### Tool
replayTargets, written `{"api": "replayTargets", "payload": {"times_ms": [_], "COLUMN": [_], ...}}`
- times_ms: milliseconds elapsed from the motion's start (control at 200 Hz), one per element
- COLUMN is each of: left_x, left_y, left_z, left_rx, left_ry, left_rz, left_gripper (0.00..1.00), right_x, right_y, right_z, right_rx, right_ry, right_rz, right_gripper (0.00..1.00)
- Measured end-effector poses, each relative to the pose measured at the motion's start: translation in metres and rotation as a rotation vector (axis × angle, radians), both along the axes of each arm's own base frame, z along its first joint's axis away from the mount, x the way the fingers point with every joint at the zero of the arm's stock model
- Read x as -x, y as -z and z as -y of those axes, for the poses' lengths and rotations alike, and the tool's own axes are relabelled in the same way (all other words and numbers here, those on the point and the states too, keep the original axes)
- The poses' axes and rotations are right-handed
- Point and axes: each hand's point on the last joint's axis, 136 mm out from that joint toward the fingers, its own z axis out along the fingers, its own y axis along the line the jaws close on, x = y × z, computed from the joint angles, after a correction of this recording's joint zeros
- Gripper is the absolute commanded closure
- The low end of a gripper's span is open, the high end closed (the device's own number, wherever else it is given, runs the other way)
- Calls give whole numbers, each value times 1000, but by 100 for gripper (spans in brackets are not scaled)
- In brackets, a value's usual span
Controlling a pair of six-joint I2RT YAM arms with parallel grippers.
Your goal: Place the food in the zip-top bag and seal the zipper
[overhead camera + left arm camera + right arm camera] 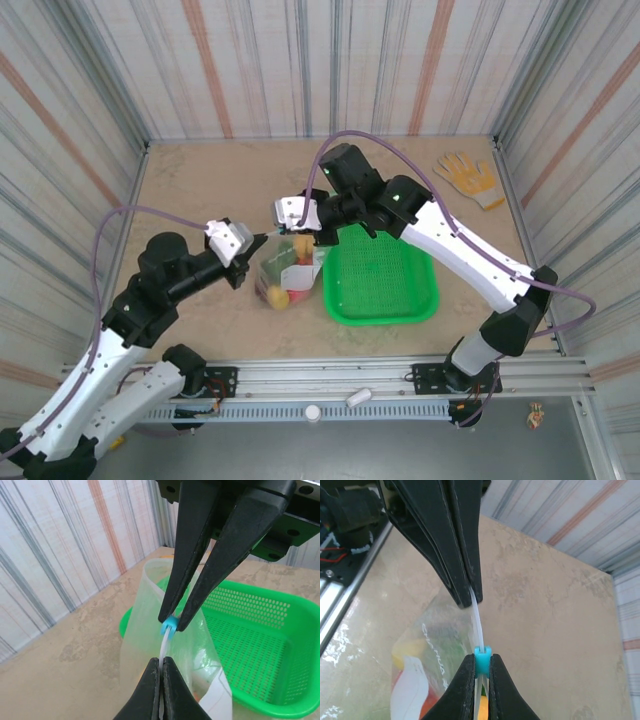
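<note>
Left wrist view, nearest first: the left gripper [161, 666], jaws pressed together, pinches one end of the zipper [163, 647]. Just ahead of it, the right gripper [173, 622] is clamped on the blue slider [169, 626]. The zipper's long axis runs taut and straight from one set of fingertips to the other, mouth edge up. The zip-top bag [142, 605] drops away below both, with the food [278, 294] at its bottom. Beyond the right gripper sits the green basket [260, 630]. Likely risk: drawing the slider may tug the thin strip out of the left pinch, or the loaded bag may twist it.
</note>
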Motion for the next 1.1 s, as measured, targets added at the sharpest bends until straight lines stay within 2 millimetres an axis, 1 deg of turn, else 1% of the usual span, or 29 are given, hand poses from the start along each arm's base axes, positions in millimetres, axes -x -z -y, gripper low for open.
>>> {"api": "replayTargets", "payload": {"times_ms": [316, 511, 766, 957, 1097], "left_x": [-6, -6, -4, 1, 5], "left_y": [-15, -24, -38, -51, -56], "left_z": [-13, -25, -42, -58, -64], "left_rx": [-27, -29, -21, 3, 15], "left_ry": [-79, -135, -209, -271, -290], "left_rz": [62, 111, 173, 228, 245], "left_gripper": [100, 100, 100, 100, 100], "right_x": [-12, -26, -42, -48, -57], "right_y": [-4, -1, 8, 24, 32], "right_z": [9, 25, 48, 66, 83], "right_rx": [9, 14, 20, 37, 38], "right_ry": [64, 148, 255, 334, 413], "right_rz": [43, 49, 18, -20, -35], "right_gripper": [99, 99, 99, 100, 100]}}
